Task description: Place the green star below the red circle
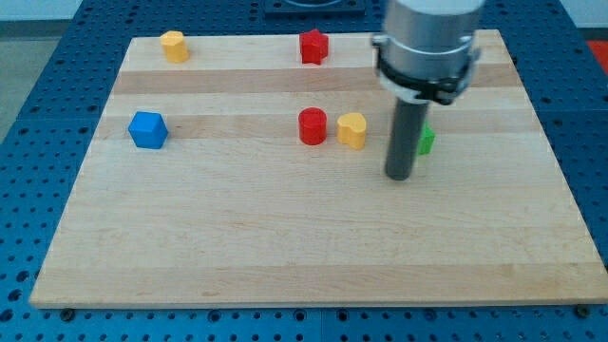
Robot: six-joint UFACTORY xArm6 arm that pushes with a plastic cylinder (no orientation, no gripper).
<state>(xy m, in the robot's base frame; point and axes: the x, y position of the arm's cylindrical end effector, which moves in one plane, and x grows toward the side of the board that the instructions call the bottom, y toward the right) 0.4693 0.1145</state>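
The green star lies right of the board's middle, mostly hidden behind my rod; only its right edge shows. The red circle stands near the board's middle, with a yellow heart-shaped block touching or nearly touching its right side. My tip rests on the board just below and left of the green star, right of the yellow heart.
A blue block sits at the view's left. A yellow block is at the top left and a red block at the top middle. The wooden board lies on a blue perforated table.
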